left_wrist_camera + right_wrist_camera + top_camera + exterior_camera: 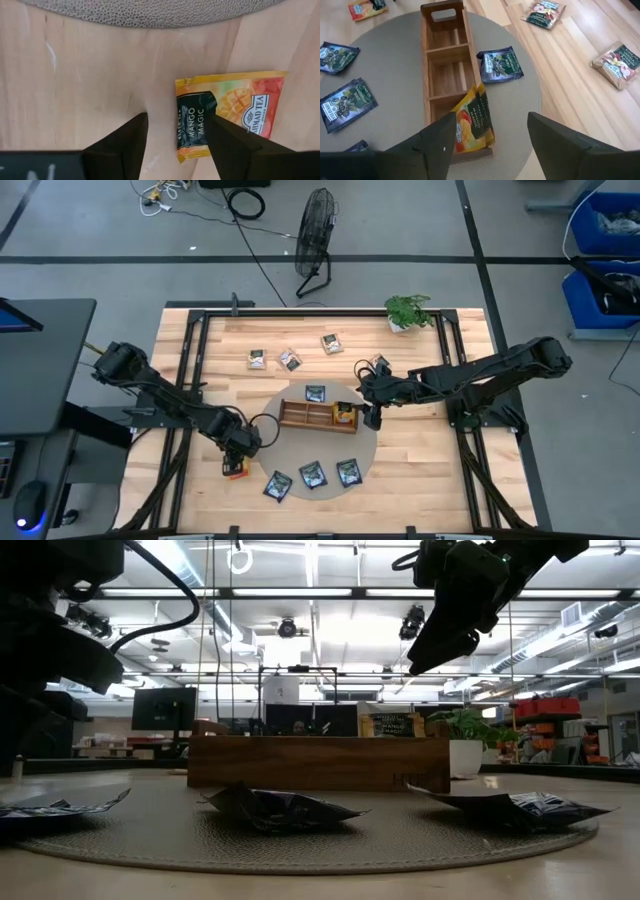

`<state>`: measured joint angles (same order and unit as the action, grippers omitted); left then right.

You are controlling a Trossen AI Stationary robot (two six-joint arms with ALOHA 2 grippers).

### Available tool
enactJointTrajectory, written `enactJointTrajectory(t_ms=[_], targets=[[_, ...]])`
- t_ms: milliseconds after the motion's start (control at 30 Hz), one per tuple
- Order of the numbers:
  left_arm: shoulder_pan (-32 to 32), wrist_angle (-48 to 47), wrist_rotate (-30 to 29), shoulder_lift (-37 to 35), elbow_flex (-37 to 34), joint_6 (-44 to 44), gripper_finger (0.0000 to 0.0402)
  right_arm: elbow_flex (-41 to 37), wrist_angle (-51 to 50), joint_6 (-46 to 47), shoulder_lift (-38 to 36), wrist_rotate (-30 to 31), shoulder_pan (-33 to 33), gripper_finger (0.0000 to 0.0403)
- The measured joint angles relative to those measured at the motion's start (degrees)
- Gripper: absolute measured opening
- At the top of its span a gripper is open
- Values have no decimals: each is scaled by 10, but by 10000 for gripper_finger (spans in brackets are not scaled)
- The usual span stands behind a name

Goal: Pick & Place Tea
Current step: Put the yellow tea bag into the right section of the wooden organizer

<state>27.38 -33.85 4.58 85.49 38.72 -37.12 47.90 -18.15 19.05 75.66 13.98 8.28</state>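
Note:
My left gripper [237,452] [176,118] is open, low over an orange tea packet [235,107] [234,470] that lies flat on the wood just off the round grey mat [368,452]. One finger stands on bare table, the other over the packet. My right gripper [372,416] [491,120] [450,610] is open and hangs above the right end of the wooden tray [305,416] [445,60]. There, orange packets [472,122] [345,413] stand tilted in the end compartment. Dark blue packets [312,475] lie on the mat. My left gripper comes from above with its fingers astride the orange packet's dark-labelled edge [192,125]. One finger [230,145] covers the packet's middle. Whether it touches the packet I cannot tell. The packet lies flat on the table.
White-and-brown packets [258,358] [331,342] lie on the far part of the table, and one more [380,363] lies near my right arm. A potted plant [408,310] stands at the far edge. A dark blue packet [315,393] lies just behind the tray. The tray's other two compartments [445,75] hold nothing.

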Motion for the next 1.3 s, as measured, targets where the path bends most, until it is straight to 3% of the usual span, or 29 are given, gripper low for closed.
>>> enactJointTrajectory(t_ms=[233, 500, 700, 867, 1133, 1300], targets=[[0, 0, 3, 7, 0, -14, 153, 0, -4, 0, 0, 7, 0, 252], [-8, 20, 23, 9, 0, -25, 13, 0, -21, 0, 0, 21, 0, 252], [-37, 29, 41, 5, 1, -40, 3, 0, -21, 7, 0, 21, 0, 252], [-42, 13, 19, -18, 6, -42, 2, 0, -18, 19, 0, 20, 0, 252], [-43, -59, -2, -60, 69, -22, 1, 0, 16, 47, -3, -3, 0, 252], [-49, -132, -56, -72, 135, -4, 1, 0, 75, 75, -13, -14, 0, 252]])
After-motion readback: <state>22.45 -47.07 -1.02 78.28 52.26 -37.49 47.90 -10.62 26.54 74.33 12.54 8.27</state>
